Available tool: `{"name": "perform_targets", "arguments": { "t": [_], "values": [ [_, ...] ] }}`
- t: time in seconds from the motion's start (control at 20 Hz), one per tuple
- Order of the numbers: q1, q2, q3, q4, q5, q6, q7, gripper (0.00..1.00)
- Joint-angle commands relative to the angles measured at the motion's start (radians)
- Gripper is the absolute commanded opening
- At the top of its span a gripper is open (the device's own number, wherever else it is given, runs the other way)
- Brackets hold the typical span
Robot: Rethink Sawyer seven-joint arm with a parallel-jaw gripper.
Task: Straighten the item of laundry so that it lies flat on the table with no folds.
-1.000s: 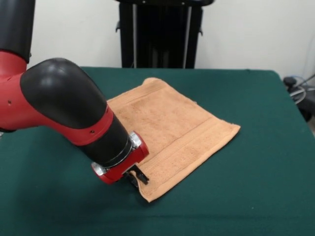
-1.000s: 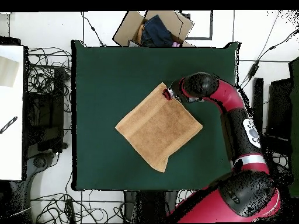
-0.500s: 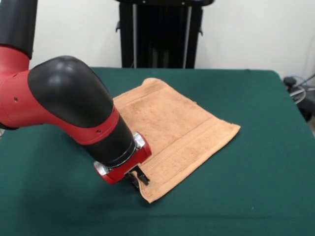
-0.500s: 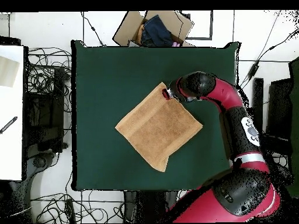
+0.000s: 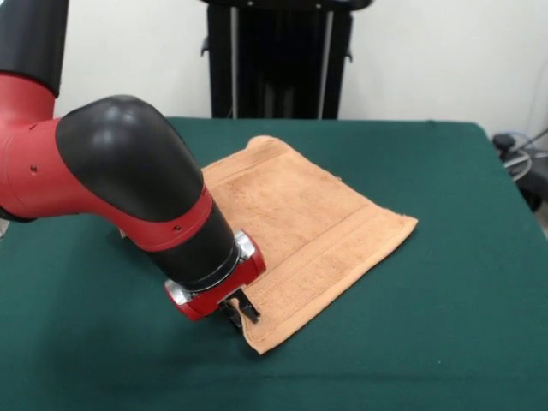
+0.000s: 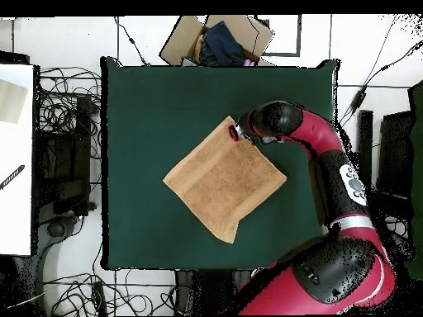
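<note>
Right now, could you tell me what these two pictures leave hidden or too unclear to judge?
- Gripper: in the front view the wrist covers most of it; in the overhead view it is too small. Open or shut, cannot tell.
- Towel: its left corner in the front view is behind the arm.
- Whether the gripper touches the towel's near corner: the front view shows it does.
- Table: its near edge is cut off in the front view.

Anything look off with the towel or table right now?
Nothing is spilled or damaged. The towel lies mostly flat but sits diagonal to the table edges. The gripper is down at its nearest corner in the front view.
</note>
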State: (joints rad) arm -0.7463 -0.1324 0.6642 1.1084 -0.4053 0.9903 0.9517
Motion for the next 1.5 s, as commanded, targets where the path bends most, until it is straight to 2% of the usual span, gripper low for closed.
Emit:
{"name": "perform_targets", "arguments": {
  "t": [0.05, 0.45, 1.5],
  "values": [
    [0.077, 0.104, -0.110, 0.006, -0.022, -0.273, 0.321, 0.00],
    [0.100, 0.098, -0.140, 0.006, 0.002, -0.307, 0.327, 0.00],
    [0.151, 0.116, -0.191, -0.060, 0.098, -0.293, 0.293, 0.00]
  ]
}}
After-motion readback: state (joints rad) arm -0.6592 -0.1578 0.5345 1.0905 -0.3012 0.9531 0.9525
